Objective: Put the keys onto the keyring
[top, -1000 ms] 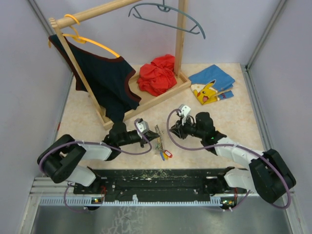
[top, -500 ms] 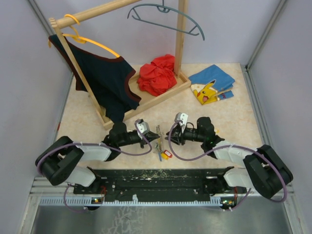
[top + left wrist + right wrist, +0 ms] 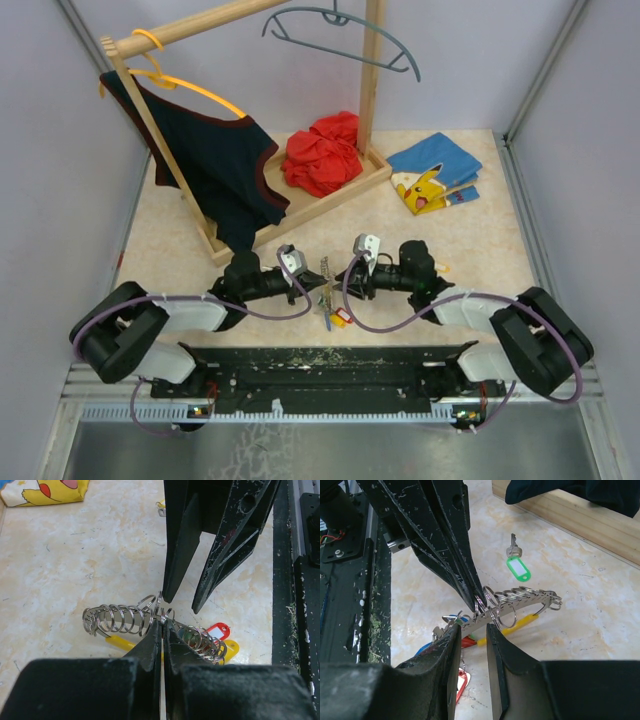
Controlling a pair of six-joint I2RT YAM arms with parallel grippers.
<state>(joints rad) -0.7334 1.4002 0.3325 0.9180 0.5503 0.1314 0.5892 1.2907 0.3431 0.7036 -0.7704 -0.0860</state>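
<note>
The keyring (image 3: 326,276) is a curved silvery strip strung with several split rings (image 3: 120,620), lifted a little off the table, with a yellow curved piece (image 3: 516,627) under it. My left gripper (image 3: 163,623) is shut on one ring at its middle. Red (image 3: 218,630) and yellow (image 3: 230,648) tagged keys hang at one end, next to a blue tag (image 3: 426,648). Another key with a green tag (image 3: 517,565) lies alone on the table. My right gripper (image 3: 473,630) faces the left one, slightly open, its fingertips (image 3: 168,596) at the rings of the strip.
A wooden clothes rack (image 3: 330,195) stands behind, with a dark shirt (image 3: 215,165) on an orange hanger, a red cloth (image 3: 322,152) and a teal hanger (image 3: 345,35). A blue and yellow cloth (image 3: 432,175) lies back right. A small yellow piece (image 3: 440,266) lies beside the right arm.
My right gripper has swung left and down until it meets the keyring, and its jaws stand slightly wider. The left gripper has kept its hold and place.
</note>
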